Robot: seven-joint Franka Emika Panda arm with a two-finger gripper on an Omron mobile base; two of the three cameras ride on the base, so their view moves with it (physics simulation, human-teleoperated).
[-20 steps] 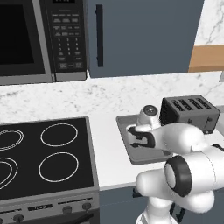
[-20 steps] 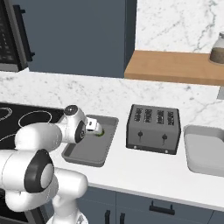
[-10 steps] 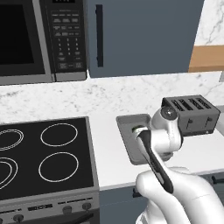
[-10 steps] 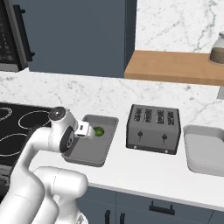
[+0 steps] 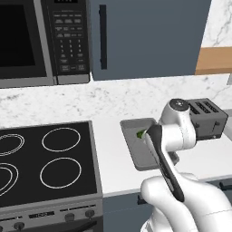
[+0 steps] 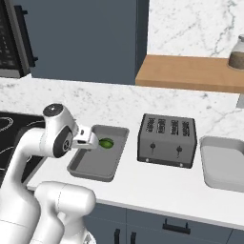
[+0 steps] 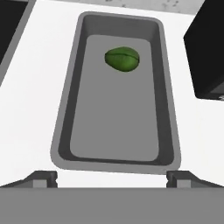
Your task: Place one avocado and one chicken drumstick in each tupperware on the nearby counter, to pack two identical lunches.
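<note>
A green avocado [image 7: 122, 59] lies alone in the far half of a grey tupperware [image 7: 65, 131] on the white counter [image 7: 35, 87]. My gripper [image 7: 112, 179] hangs open above the near end of this tupperware, with nothing between its fingers. From the right base view the avocado [image 6: 106, 143] sits just beyond the gripper [image 6: 91, 139] in the same tupperware [image 6: 93, 169]. A second grey tupperware [image 6: 224, 164] stands on the counter right of the toaster. The avocado [image 5: 141, 134] peeks out beside my arm in the left base view. The chicken drumstick is out of view.
A black four-slot toaster [image 6: 167, 140] stands between the two tupperwares. The black stovetop [image 5: 45, 158] lies left of the near tupperware, under a microwave [image 5: 27, 41]. A wooden wall shelf [image 6: 190, 71] carries a jar [image 6: 237, 52].
My hand has drawn back from over the tray's middle toward its near end and risen. The avocado stays in the tray, now uncovered.
</note>
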